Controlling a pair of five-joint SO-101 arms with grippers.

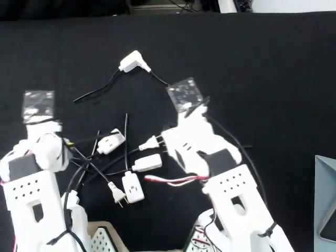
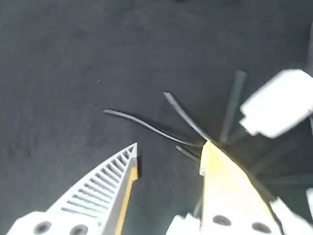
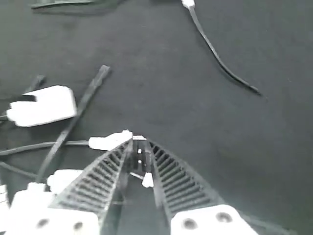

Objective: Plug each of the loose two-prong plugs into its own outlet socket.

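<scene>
From the high view I cannot see the left claw's tips: the left arm [image 1: 31, 173] covers them at the lower left of the frame. In the right wrist view the far plug [image 3: 188, 4] is cut off by the upper edge, and only its cord [image 3: 220, 63] trails into frame. I cannot make out any prongs on the plug near the claw there.

The left claw [image 2: 170, 146] is released. Its fingers are spread above the black counter [image 2: 73, 58] with thin black cords [image 2: 146, 126] lying between them, and nothing is grasped. The right arm [image 1: 236, 194] leans in from the lower right of the high view. The right claw [image 3: 139, 145] is clenched on nothing; a white plug [image 3: 110, 141] lies on the counter past the tips. This plug sits just left of centre in the high view, near a white socket [image 1: 111, 142] but apart from it.

Just below that plug lies a white connector [image 1: 147, 163]; I cannot tell whether it is a plug or a socket. Lower still is a second socket [image 1: 132, 187] with a loose plug [image 1: 118, 192] just beside it. Black cords criss-cross among them.
</scene>
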